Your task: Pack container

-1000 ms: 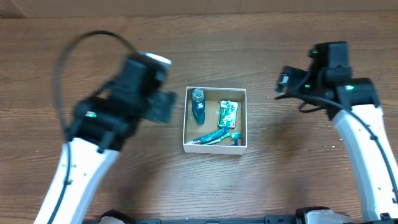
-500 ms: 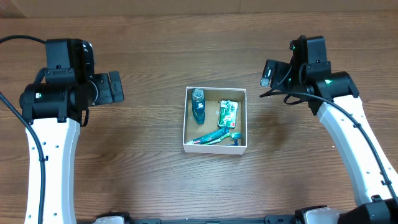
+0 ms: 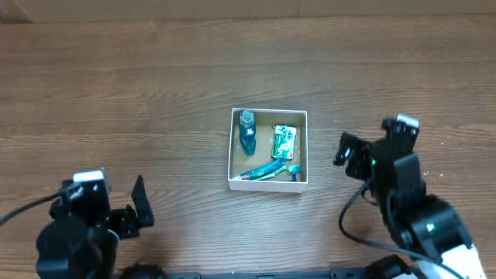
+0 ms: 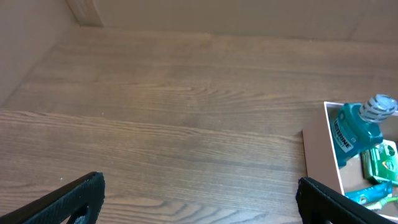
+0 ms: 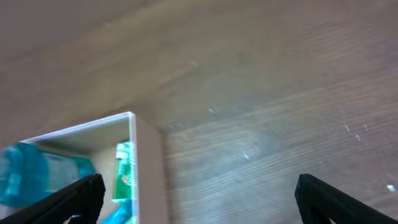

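The container (image 3: 268, 184), a small square box with white walls and a brown floor, sits mid-table. Inside lie a teal mouthwash bottle (image 3: 247, 132), a green packet (image 3: 284, 142) and a teal toothbrush and tube (image 3: 267, 169). My left gripper (image 3: 138, 208) is open and empty at the front left, far from the box; its view shows the box's left wall (image 4: 332, 148) and the bottle (image 4: 357, 126). My right gripper (image 3: 346, 151) is open and empty just right of the box; its view shows the box's right wall (image 5: 146, 163).
The wooden table (image 3: 139, 93) carries nothing else. A pale wall edge shows at the far side (image 4: 87, 11).
Both arms have pulled back toward the front edge. The left gripper has gone from the box's left side to the front left. The right gripper has moved toward the front edge, beside the box.
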Tool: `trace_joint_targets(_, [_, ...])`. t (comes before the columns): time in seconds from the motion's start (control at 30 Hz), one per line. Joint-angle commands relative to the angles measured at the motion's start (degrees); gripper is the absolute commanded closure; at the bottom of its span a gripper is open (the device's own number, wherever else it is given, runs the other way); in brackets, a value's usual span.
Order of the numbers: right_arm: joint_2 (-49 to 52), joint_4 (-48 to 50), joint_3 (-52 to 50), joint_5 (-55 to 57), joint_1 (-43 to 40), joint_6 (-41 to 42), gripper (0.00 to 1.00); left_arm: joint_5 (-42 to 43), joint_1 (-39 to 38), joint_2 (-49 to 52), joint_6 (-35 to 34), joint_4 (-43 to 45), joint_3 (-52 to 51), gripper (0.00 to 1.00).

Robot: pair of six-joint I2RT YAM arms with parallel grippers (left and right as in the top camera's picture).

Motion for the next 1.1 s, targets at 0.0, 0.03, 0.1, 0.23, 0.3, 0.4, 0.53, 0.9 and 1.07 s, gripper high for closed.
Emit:
trace_joint_targets(0.0, [-3.76,-1.90,-4.57,2.67,0.22,1.57,0.00,1.01,0.22,-1.14,-1.03,-0.11,-3.28,0.00])
trace_joint_targets(0.03, [-3.58,-3.10,-4.57,2.64,0.22,1.57,0.00,1.09,0.22,-1.14,-1.07,-0.61,-3.56,0.00])
trace_joint_targets(0.1, [-2.93,-4.39,-4.57,2.64,0.22,1.57,0.00,2.80,0.22,-1.11,-2.40,-0.76,-3.87,0.00])
trace_joint_targets(0.23, [-1.53,-4.39,-4.57,2.64,0.22,1.57,0.00,2.80,0.22,-1.11,-2.34,-0.79,-3.93,0.00])
trace_joint_targets(0.3, [-0.87,-4.39,-4.57,2.64,0.22,1.57,0.00,2.80,0.22,-1.11,-2.34,-0.79,-3.93,0.00])
trace_joint_targets(0.4, [0.39,-4.39,-4.57,2.64,0.22,1.57,0.00,2.80,0.22,-1.11,-2.34,-0.79,-3.93,0.00])
trace_joint_targets(0.53, [1.29,-4.63,-4.63,2.71,0.22,1.53,0.00,2.80,0.22,-1.11,-2.34,-0.79,-3.93,0.00])
trace_joint_targets(0.9, [-24.55,4.26,-12.55,-13.18,-14.60,-21.99,0.00,2.80,0.22,-1.11,-2.34,-0.79,-3.93,0.00])
trace_joint_targets(1.07, [-36.92,22.58,-28.02,-20.59,-15.50,-24.48,0.00,2.80,0.22,-1.11,-2.34,-0.79,-3.93,0.00])
